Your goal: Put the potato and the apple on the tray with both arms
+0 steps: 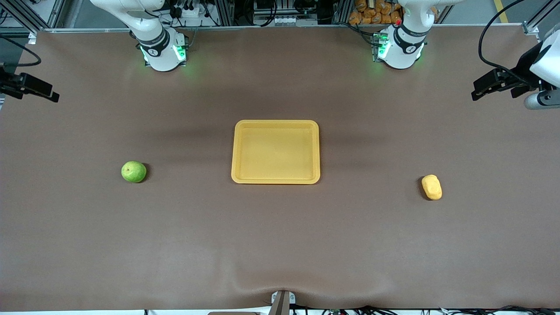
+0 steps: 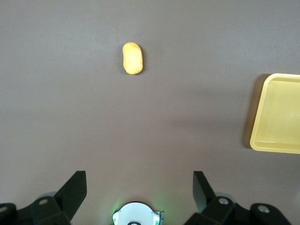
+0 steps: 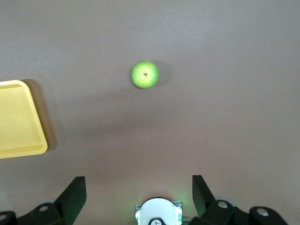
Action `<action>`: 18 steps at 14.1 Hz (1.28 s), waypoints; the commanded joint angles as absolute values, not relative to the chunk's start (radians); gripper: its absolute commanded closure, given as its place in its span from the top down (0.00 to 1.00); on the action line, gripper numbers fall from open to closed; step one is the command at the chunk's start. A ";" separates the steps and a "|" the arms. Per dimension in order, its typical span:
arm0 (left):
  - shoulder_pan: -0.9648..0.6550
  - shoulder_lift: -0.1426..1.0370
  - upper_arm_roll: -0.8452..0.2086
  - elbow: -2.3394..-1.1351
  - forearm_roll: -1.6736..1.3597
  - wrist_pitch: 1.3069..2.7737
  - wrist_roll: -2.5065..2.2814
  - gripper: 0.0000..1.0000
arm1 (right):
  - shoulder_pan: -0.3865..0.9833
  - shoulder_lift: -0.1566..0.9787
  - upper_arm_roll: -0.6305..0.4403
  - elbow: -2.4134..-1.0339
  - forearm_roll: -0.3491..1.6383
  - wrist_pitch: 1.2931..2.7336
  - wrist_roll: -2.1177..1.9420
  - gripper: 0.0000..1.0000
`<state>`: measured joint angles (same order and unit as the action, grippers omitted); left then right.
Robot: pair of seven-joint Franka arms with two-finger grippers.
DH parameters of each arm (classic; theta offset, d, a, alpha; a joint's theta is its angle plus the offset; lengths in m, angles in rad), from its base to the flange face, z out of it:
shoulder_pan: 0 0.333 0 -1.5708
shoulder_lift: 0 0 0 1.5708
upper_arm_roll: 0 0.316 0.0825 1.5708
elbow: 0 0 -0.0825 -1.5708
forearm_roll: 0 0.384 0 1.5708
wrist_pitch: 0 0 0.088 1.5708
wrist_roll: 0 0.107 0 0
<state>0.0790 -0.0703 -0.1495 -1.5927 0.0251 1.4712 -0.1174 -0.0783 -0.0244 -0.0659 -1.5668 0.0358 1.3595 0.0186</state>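
Note:
The yellow-orange tray (image 1: 275,153) lies bare in the middle of the table. A green apple (image 1: 133,171) rests toward the right arm's end, a little nearer the front camera than the tray's middle. At the left arm's end lies the oblong yellow potato (image 1: 432,187). My left gripper (image 2: 139,187) hangs open high over the table, with the potato (image 2: 132,58) and a tray corner (image 2: 276,112) below it. My right gripper (image 3: 139,190) hangs open high over its end, with the apple (image 3: 145,75) and a tray corner (image 3: 18,117) below. Neither holds anything.
Both arm bases (image 1: 162,52) (image 1: 400,50) stand lit green along the table's back edge, with cables and frame rails past them. A brown cover spans the table, with a small ripple at the front edge (image 1: 282,286).

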 commanded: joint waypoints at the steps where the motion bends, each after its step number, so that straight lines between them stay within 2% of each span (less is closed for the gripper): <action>1: 0.083 -0.071 -0.150 -1.585 0.008 1.457 -0.097 1.00 | -0.165 0.024 -0.055 -1.557 0.031 1.348 0.026 1.00; 4: 0.080 -0.071 -0.150 -1.586 0.008 1.457 -0.097 1.00 | -0.207 0.035 -0.057 -1.555 0.028 1.393 0.025 1.00; 7: 0.080 -0.064 -0.150 -1.586 0.008 1.457 -0.097 1.00 | -0.210 0.104 -0.055 -1.552 0.029 1.420 0.031 1.00; 11: 0.083 -0.055 -0.150 -1.589 0.006 1.457 -0.097 1.00 | -0.198 0.159 -0.055 -1.545 0.034 1.589 0.031 1.00; 18: 0.092 -0.028 -0.149 -1.592 0.006 1.466 -0.095 1.00 | -0.195 0.233 -0.054 -1.545 0.032 1.657 0.022 1.00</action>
